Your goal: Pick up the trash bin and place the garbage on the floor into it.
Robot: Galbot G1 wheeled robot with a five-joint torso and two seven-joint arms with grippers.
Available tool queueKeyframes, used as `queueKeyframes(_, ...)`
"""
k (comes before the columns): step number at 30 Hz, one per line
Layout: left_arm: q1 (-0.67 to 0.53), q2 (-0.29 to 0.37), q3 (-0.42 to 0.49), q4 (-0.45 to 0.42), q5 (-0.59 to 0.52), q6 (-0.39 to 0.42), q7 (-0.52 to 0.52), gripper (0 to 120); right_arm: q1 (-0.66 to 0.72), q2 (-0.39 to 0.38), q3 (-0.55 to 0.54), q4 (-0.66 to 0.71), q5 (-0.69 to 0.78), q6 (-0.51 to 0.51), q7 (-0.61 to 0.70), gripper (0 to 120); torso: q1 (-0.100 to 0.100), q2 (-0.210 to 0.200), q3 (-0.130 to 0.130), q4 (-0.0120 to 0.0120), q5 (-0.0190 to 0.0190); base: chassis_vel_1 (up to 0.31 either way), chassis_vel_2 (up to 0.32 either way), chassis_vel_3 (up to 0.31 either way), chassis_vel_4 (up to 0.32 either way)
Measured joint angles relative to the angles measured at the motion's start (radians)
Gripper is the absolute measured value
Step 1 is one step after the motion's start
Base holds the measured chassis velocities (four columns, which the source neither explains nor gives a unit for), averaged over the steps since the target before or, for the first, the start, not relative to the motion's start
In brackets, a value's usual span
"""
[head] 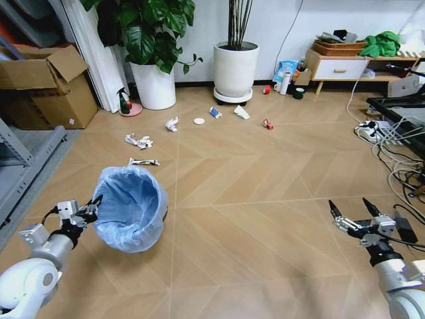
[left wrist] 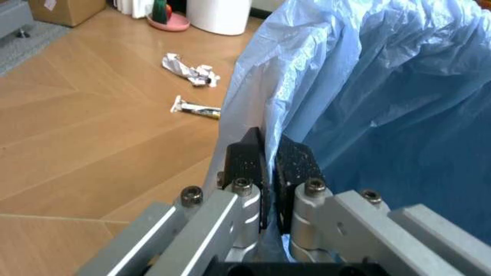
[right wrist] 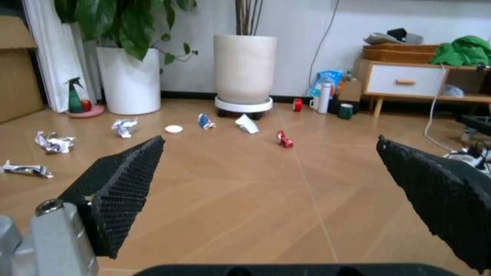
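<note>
The trash bin (head: pixel 129 207), dark and lined with a crinkly light blue bag, hangs tilted at the lower left with its mouth facing me. My left gripper (head: pixel 95 206) is shut on its rim; in the left wrist view the left gripper (left wrist: pixel 268 141) pinches the bag edge (left wrist: pixel 368 86). The garbage lies farther out on the floor: crumpled paper (head: pixel 138 141), a flat wrapper (head: pixel 143 162), another paper ball (head: pixel 172 123), a white disc (head: pixel 199 121), a blue packet (head: pixel 215 112), a white wrapper (head: pixel 242 112) and a red packet (head: pixel 267 123). My right gripper (head: pixel 348 203) hovers open at the lower right, holding nothing.
Two white plant pots (head: pixel 236 70) stand at the back wall, with a green spray bottle (head: pixel 123 101) beside the left one. A cardboard box (head: pixel 46 86) and a metal rack (head: pixel 20 166) line the left side. Cables and a power strip (head: pixel 385 136) cover the floor on the right.
</note>
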Motion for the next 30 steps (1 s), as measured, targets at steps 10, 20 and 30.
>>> queueKeyframes(10, -0.003, -0.001, 0.002, -0.001, -0.002, 0.000, -0.003, 0, 0.001, -0.003, -0.001, -0.004, -0.001, 0.007, -0.008, 100, 0.000, 0.000, 0.000, 0.0000, 0.0000, 0.013, 0.073, -0.010, -0.075)
queueKeyframes(20, -0.005, -0.001, 0.005, -0.001, -0.003, 0.000, -0.004, 0, 0.006, -0.009, -0.001, -0.008, 0.005, 0.007, -0.010, 100, 0.000, 0.000, 0.000, -0.0001, 0.0000, -0.010, 0.113, 0.012, -0.113)
queueKeyframes(30, -0.005, -0.006, 0.007, -0.001, -0.003, 0.001, -0.005, 0, 0.007, -0.010, -0.002, -0.009, 0.008, 0.007, -0.014, 100, 0.000, 0.000, 0.000, 0.0001, 0.0000, -0.044, 0.127, 0.036, -0.124)
